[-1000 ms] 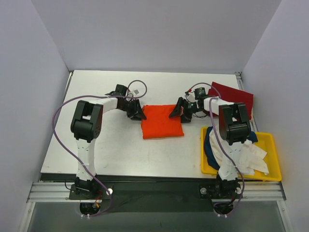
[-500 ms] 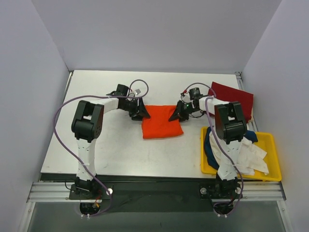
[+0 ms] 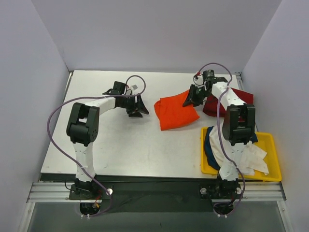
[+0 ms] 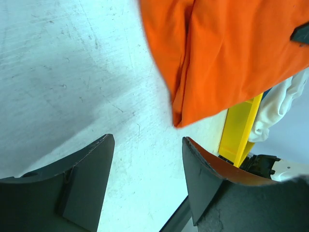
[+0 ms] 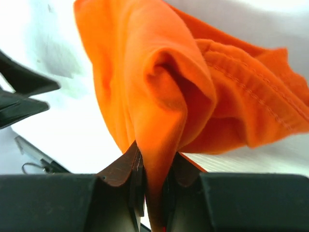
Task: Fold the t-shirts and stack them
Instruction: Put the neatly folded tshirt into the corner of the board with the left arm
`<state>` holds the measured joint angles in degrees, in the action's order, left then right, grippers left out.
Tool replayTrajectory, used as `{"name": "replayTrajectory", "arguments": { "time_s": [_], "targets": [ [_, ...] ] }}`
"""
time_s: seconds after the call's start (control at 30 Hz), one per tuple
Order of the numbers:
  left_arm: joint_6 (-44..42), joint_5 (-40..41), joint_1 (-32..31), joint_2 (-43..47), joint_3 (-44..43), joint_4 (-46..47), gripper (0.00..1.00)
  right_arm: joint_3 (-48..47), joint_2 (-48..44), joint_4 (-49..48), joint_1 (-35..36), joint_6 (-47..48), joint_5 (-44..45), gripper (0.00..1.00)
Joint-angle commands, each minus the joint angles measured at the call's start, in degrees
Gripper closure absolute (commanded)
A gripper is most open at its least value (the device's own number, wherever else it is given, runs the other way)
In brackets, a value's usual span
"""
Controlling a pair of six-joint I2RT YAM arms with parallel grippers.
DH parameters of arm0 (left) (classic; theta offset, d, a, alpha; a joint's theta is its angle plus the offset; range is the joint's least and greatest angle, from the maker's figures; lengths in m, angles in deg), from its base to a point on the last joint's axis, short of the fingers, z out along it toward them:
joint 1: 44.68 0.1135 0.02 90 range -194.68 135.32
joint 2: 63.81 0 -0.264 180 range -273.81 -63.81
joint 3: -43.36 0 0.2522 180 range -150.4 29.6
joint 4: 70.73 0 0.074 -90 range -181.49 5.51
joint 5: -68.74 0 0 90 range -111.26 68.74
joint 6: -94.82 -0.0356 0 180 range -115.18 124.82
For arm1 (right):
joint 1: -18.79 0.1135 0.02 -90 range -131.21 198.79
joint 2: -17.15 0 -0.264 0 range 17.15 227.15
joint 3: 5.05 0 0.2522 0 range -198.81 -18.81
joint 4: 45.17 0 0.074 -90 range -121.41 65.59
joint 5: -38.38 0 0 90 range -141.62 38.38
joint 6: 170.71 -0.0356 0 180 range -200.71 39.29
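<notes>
Since the earlier frame the left gripper [image 3: 137, 107] had released and drawn clear. Its jaws stood spread and empty over the white table [image 3: 106, 145]. The folded bright orange cloth t-shirt [image 3: 175, 113] had shifted right and skewed. The right gripper [image 3: 191, 99] was clamped on its bunched far edge, beside the dark red t-shirt [image 3: 244, 99]. Judgement: stacking had begun, and the fold risked loosening.

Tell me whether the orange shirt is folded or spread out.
Folded: the orange shirt lies as a compact, layered bundle with a doubled edge in the left wrist view. The right gripper pinches one bunched corner.
</notes>
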<state>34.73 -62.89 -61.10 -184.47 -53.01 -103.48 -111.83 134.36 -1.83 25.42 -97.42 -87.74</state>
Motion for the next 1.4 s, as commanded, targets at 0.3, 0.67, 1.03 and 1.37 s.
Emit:
{"name": "replayTrajectory", "arguments": {
  "time_s": [0.3, 0.67, 1.03, 1.37],
  "targets": [
    [-0.82, 3.92, 2.71, 13.34, 9.39, 4.39, 0.31, -21.22, 0.91, 23.23, -6.1, 9.85, 12.03, 1.0],
    [-0.65, 5.06, 4.38, 18.0, 18.8, 6.76, 0.31, -36.97, 5.49, 29.92, -11.38, 11.61, 13.71, 1.0],
    [0.76, 5.15, 4.47, 17.83, 20.56, 8.87, 0.31, -44.36, 5.84, 30.27, -15.6, 9.33, 9.4, 1.0],
    [1.03, 5.5, 4.47, 18.88, 21.61, 8.96, 0.31, -42.6, 5.84, 30.1, -18.32, 10.03, 10.01, 1.0]
  ]
}}
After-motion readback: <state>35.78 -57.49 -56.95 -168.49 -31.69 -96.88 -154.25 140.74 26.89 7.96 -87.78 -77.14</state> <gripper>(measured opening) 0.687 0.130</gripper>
